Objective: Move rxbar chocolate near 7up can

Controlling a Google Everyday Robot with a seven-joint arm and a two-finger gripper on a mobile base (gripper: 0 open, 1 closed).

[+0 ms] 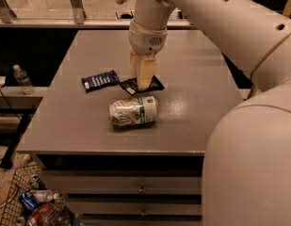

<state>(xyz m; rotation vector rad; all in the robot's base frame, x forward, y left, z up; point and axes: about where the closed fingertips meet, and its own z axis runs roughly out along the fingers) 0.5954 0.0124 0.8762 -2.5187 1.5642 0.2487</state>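
Fingers [146, 73] on the gripper [141, 85] are pulled in narrow and point straight down, pinched on the rxbar chocolate [156, 84]. That's a small flat black wrapper with a bit of pale lettering. It lies flat-ish on the grey rectangular table [206, 102], and only its two ends poke out on either side of the fingertips.

Just in front of the fingers, toward the camera, is the white-and-green 7up can [133, 112]. It's on its side, a little dented, and very near the bar. A thin strip of table seems to show between them, though I can't swear they're apart.

Just off to the camera-left of the fingers is a dark blue bar wrapper [100, 80], its near corner right beside the black one's.

To the camera-right of the fingers it's bare tabletop out to the big cream robot arm [248, 27]. The far edge behind the fingers and the left edge past the blue wrapper are both well apart from them. The front edge sits just beyond the can.
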